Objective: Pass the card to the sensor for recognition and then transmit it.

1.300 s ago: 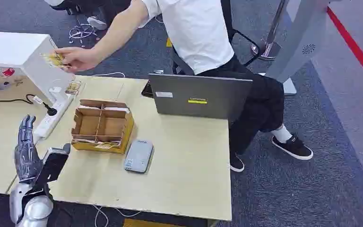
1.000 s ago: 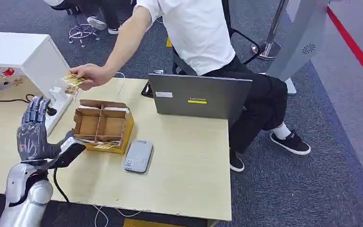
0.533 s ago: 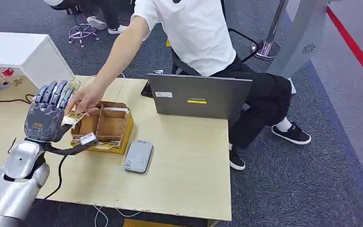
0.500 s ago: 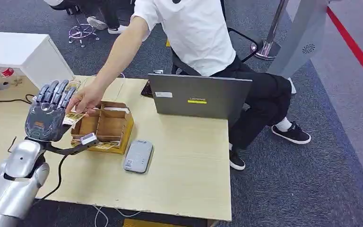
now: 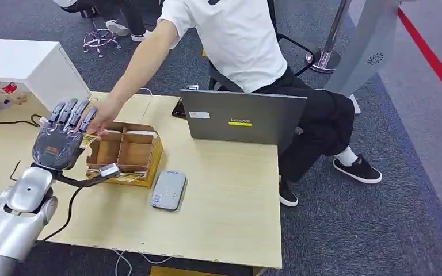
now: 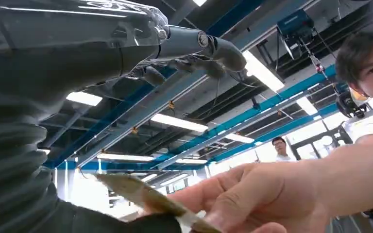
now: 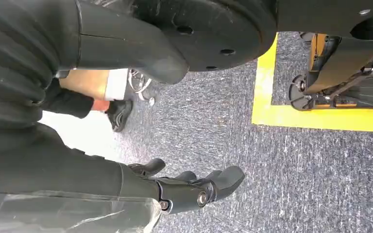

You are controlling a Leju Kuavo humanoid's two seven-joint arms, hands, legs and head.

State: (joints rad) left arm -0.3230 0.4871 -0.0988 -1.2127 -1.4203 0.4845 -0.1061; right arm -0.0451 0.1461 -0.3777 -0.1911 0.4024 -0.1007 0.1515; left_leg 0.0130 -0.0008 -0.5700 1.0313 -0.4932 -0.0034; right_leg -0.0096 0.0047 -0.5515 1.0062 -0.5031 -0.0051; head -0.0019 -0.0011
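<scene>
Since a second ago our left hand has moved across above the table to meet the person's hand, which has brought the card down to our palm. Our fingers are spread upright, the palm facing the person to receive the card; the person's fingers pinch it against our thumb. Our right hand hangs wide open, holding nothing. The sensor lies beside the cardboard box.

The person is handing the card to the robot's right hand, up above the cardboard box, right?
Not the right hand. The head view shows the person's hand bringing the card to the robot's left hand, by the cardboard box. The right hand hangs over the floor.
</scene>
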